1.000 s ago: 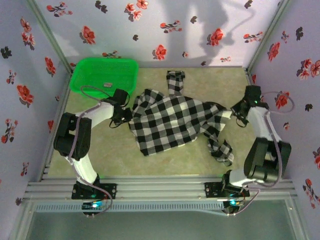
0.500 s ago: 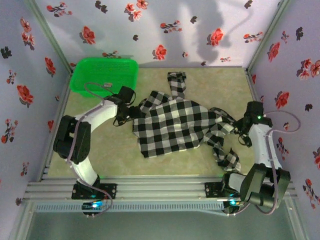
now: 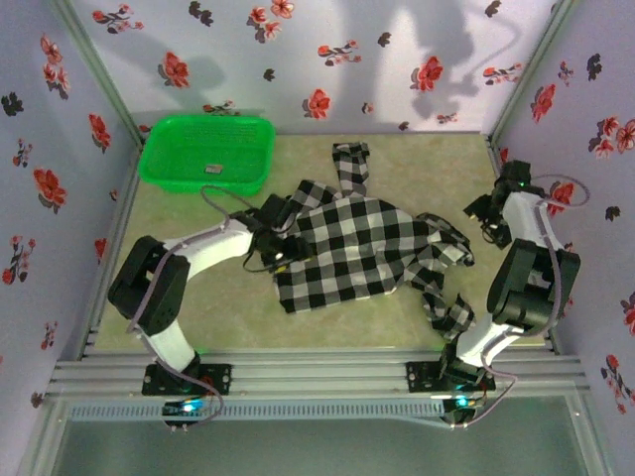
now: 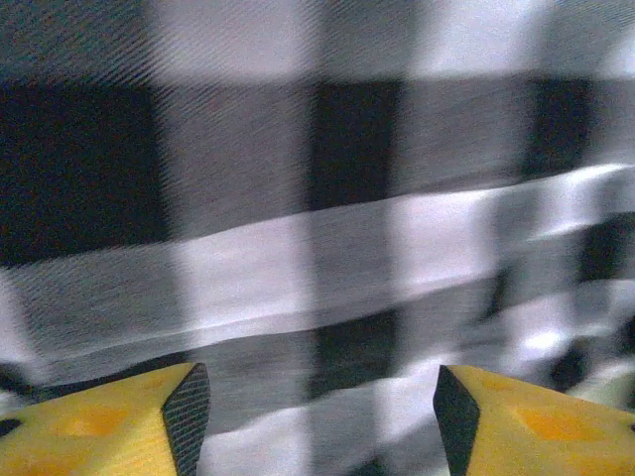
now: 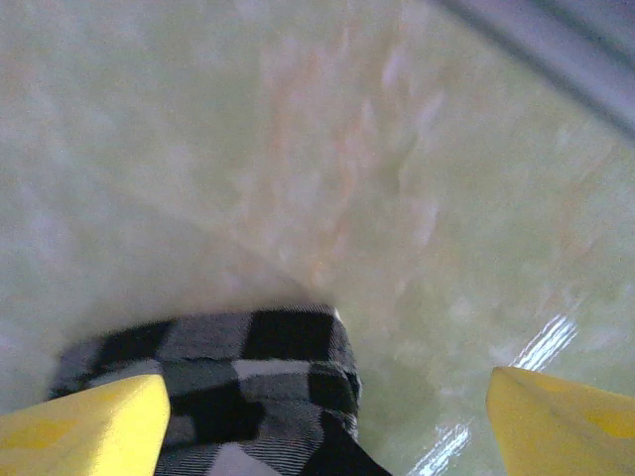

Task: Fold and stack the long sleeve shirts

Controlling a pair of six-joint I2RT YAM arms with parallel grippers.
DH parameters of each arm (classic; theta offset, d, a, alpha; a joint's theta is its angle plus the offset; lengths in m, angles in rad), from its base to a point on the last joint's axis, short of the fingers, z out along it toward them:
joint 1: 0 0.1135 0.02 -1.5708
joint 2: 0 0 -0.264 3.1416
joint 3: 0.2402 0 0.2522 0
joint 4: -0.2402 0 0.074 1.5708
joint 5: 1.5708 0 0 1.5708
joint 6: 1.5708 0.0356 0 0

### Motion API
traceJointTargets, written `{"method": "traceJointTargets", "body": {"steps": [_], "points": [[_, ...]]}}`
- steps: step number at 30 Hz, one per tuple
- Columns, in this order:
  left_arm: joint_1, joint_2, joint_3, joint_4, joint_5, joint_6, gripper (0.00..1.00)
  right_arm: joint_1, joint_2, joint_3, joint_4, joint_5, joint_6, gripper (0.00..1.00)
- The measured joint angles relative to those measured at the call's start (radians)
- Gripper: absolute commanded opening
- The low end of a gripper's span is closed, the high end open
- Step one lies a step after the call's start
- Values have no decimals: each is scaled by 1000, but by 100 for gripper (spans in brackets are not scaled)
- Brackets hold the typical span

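Soft, rumpled black-and-white checked shirt [image 3: 347, 243] sprawls flat; left gripper [image 4: 319, 407] and right gripper [image 5: 327, 397] both stand parted.

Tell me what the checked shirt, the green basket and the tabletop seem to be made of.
Checked shirt: soft woven cloth, matte. It wrinkles and drapes, and the left wrist view shows fine weave lines.
Green basket: likely moulded plastic, judging by its even bright colour and stiff rim.
Tabletop: smooth, hard, marbled pale-green sheet, perhaps laminate. It reflects light.

Bright overhead light; wrist views seemingly blurred.
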Motion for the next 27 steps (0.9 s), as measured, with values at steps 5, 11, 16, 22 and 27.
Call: {"method": "traceJointTargets", "body": {"steps": [5, 11, 16, 22, 27], "points": [[43, -81, -153, 11, -21, -18, 57, 17, 0, -45, 13, -28, -3, 84], [116, -269, -325, -99, -82, -3, 57, 66, 0, -86, 38, -61, -3, 84], [187, -365, -371, -278, -166, 41, 66, 162, 11, -89, 54, -70, -3, 82], [199, -375, -350, -297, -165, 57, 74, 231, 117, -78, 74, -88, -22, 80], [199, -335, -211, -300, -162, 62, 78, 288, 220, -7, 51, -18, -54, 74]]}}
